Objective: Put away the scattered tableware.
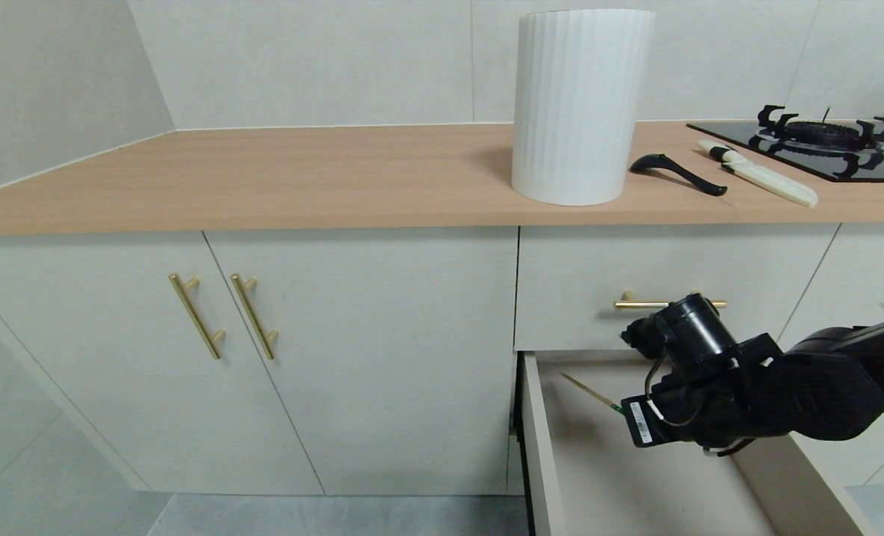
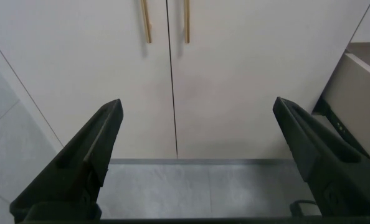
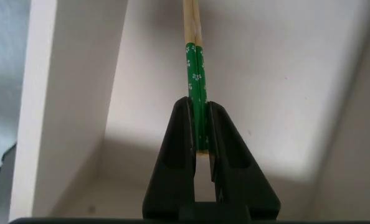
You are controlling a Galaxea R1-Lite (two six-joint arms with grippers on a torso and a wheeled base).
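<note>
My right gripper (image 3: 200,134) is shut on a pair of chopsticks (image 3: 196,81) with green patterned ends and bare wood tips. In the head view the right gripper (image 1: 628,408) hangs over the open drawer (image 1: 539,432), and the chopsticks (image 1: 589,393) slant toward its back left corner. On the worktop lie a black ladle (image 1: 676,173) and a cream-handled knife (image 1: 766,181), right of a tall white ribbed canister (image 1: 577,104). My left gripper (image 2: 194,162) is open, low in front of the cupboard doors (image 2: 172,81), holding nothing.
A gas hob (image 1: 829,145) sits at the worktop's far right. A closed drawer with a brass handle (image 1: 665,304) lies just above the open one. Two cupboard doors with brass handles (image 1: 222,316) stand to the left. Grey floor (image 2: 191,186) runs below.
</note>
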